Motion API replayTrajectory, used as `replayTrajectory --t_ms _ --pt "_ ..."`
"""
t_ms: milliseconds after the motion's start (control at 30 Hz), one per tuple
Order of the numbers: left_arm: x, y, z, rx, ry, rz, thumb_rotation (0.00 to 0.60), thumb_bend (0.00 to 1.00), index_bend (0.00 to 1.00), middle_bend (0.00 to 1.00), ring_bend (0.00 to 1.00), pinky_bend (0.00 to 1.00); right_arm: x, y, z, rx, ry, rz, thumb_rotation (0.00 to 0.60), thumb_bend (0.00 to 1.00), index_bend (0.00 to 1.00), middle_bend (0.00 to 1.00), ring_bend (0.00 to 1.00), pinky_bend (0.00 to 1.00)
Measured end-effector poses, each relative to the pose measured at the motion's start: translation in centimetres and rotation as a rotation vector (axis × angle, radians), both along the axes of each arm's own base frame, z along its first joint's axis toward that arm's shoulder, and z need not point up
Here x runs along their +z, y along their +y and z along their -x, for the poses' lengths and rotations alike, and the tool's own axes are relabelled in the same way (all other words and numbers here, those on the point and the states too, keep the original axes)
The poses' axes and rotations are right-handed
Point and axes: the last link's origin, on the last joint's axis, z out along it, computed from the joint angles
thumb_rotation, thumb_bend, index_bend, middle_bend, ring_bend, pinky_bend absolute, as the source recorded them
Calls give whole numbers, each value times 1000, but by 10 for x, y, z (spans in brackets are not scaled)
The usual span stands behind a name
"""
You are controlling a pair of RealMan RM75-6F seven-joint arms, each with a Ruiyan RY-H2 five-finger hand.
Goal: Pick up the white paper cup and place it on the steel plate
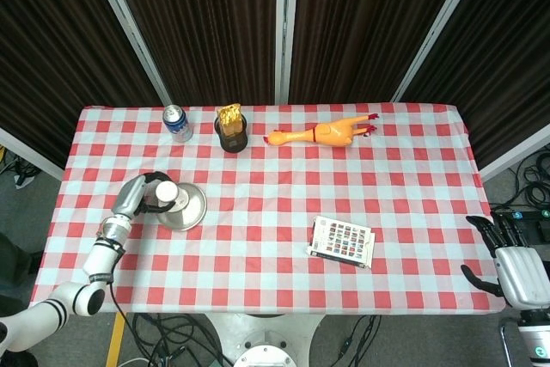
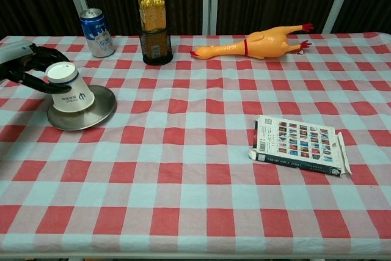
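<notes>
The white paper cup (image 1: pixel 167 192) (image 2: pixel 69 88) stands upside down and tilted on the left part of the steel plate (image 1: pixel 191 209) (image 2: pixel 99 106), near the table's left side. My left hand (image 1: pixel 140 195) (image 2: pixel 29 65) reaches in from the left, its dark fingers curled around the cup's upper end. My right hand (image 1: pixel 513 266) hangs off the table's front right corner with its fingers apart and nothing in it; only the head view shows it.
A blue drink can (image 1: pixel 178 123) (image 2: pixel 98 32) and a gold snack bag in a black holder (image 1: pixel 231 127) (image 2: pixel 153 25) stand at the back left. A rubber chicken (image 1: pixel 322 133) (image 2: pixel 256 42) lies at the back centre, a printed box (image 1: pixel 342 241) (image 2: pixel 299 145) at the front right.
</notes>
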Motion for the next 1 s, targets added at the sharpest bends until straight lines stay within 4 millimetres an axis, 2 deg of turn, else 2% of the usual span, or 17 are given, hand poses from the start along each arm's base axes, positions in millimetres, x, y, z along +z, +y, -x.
replayTrajectory --t_ms 267,567,833,1000 --pt "-10 -20 -17 -96 -8 63 600 259 432 397 248 187 0 0 0 -4 5 -2 600 168 123 155 0 27" --pt "-7 -3 1 9 7 4 600 260 432 397 248 187 0 -2 -2 -1 3 -4 600 168 123 155 0 27" --pt "-17 -24 -17 -94 -3 76 600 259 432 396 247 186 -2 -3 -1 -5 4 -12 600 168 123 155 0 27" --pt "-12 -16 -14 -74 4 51 600 260 432 395 248 186 -1 -4 -1 -6 5 -8 600 168 123 155 0 27"
